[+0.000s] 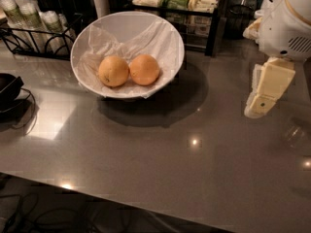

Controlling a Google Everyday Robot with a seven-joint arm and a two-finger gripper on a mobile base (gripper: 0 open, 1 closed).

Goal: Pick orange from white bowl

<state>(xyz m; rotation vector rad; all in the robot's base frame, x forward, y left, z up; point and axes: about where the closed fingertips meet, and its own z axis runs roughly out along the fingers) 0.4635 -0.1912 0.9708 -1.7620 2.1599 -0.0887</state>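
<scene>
Nothing is picked yet: the orange [144, 70] lies in the white bowl [97, 28], left of centre on the table [194, 169]. My hand [260, 103] hangs at right, well apart, grasping nothing; how open, I cannot tell.

Hanging above the grey countertop [160, 169] at the far right: the gripper [260, 103], cream-coloured, pointed down. Well left of the jaws and farther back: white bowl [127, 19], lined with crumpled paper [97, 42]. Inside it, side by side: orange [144, 70] on the side nearer the jaws, paler fruit [113, 71] with a dark speck beyond it. Behind the bowl, black wire rack [29, 38].
</scene>
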